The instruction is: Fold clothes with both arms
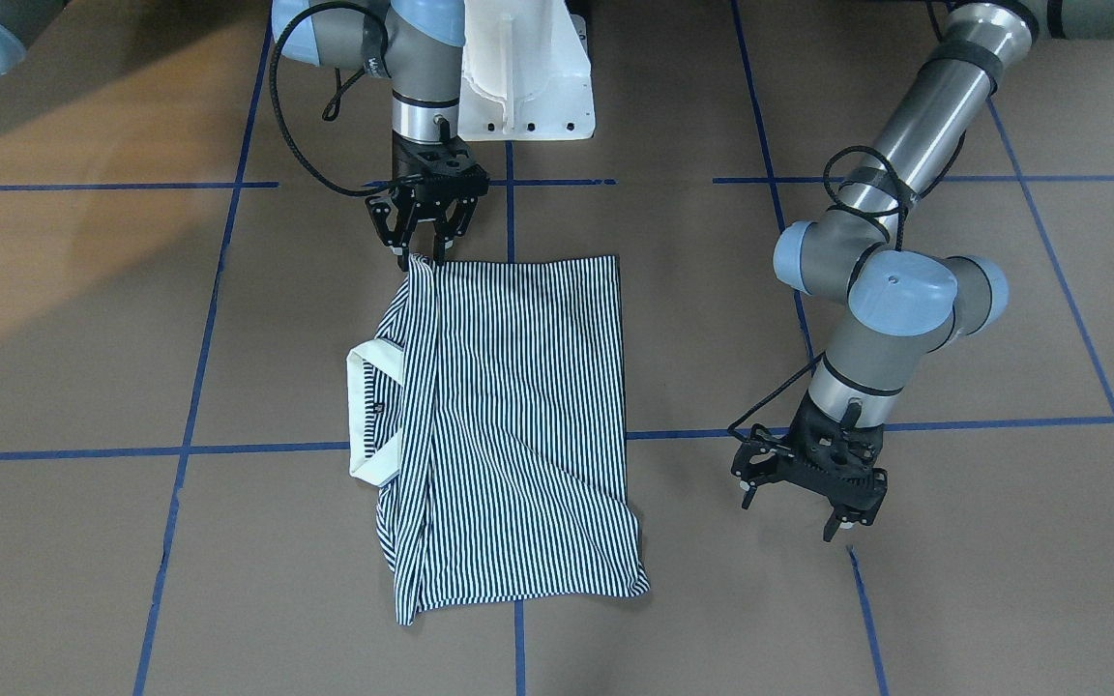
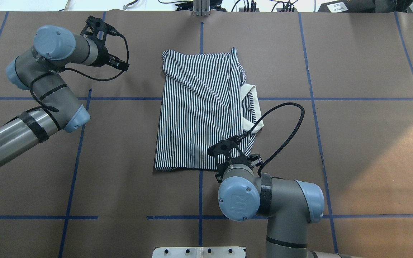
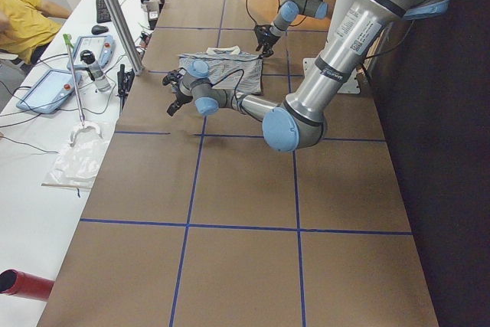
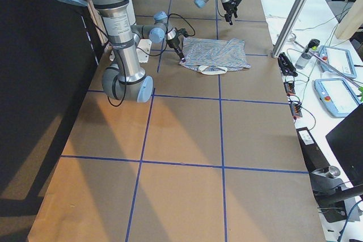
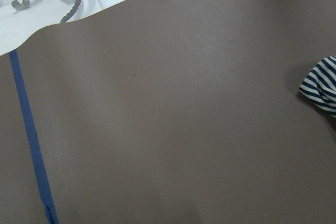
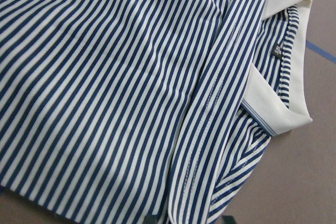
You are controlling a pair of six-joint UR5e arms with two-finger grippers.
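Polo shirt (image 1: 518, 406): I'm seeing it lying folded (collar (image 1: 364, 406) out).
Right gripper (image 1: 421, 259): hovering at its corner, jaws parted.
Left gripper (image 1: 789, 520): hanging aside, jaws wide.

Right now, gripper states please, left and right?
Black left gripper: open, empty, over bare brown table.
Black right gripper: open, fingertips straddling a corner of the navy-and-white striped polo shirt, not clamped.
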